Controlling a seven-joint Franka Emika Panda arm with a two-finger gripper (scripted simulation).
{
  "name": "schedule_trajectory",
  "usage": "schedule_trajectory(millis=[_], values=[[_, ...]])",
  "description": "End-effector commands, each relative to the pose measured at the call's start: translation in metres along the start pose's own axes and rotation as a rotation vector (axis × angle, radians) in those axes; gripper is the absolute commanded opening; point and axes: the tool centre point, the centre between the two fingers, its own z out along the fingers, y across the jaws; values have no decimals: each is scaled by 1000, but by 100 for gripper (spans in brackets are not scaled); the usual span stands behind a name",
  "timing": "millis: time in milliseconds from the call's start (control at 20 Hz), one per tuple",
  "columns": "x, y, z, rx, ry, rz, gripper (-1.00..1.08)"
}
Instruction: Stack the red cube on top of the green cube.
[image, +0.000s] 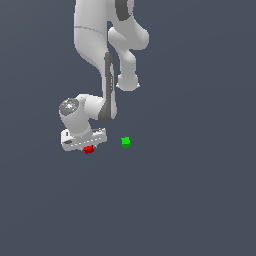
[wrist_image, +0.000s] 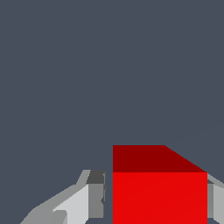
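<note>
The red cube (image: 89, 149) lies on the dark floor right under my gripper (image: 88, 146), which is lowered over it. In the wrist view the red cube (wrist_image: 159, 197) fills the space between my fingers. One finger (wrist_image: 96, 199) stands a small gap away from the cube's side. The other finger (wrist_image: 216, 201) sits at the opposite side, close against it. The jaws are open around the cube, not closed on it. The green cube (image: 125, 142) lies on the floor to the exterior view's right of the red one, about a hand's width away. It is out of the wrist view.
The white arm (image: 100, 45) reaches down from the top of the exterior view. The floor (image: 190, 200) is plain dark grey-blue all around, with no other objects in view.
</note>
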Motion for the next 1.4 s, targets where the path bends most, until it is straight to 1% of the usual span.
schedule_trajectory(millis=[0,500,700,900,1350], values=[[1,0,0,-1,1,0,-100],[0,1,0,-1,1,1,-100],[0,1,-7,-1,1,1,-100],[0,0,-24,-1,1,1,-100],[-1,-1,-83,-1,1,0,-100]])
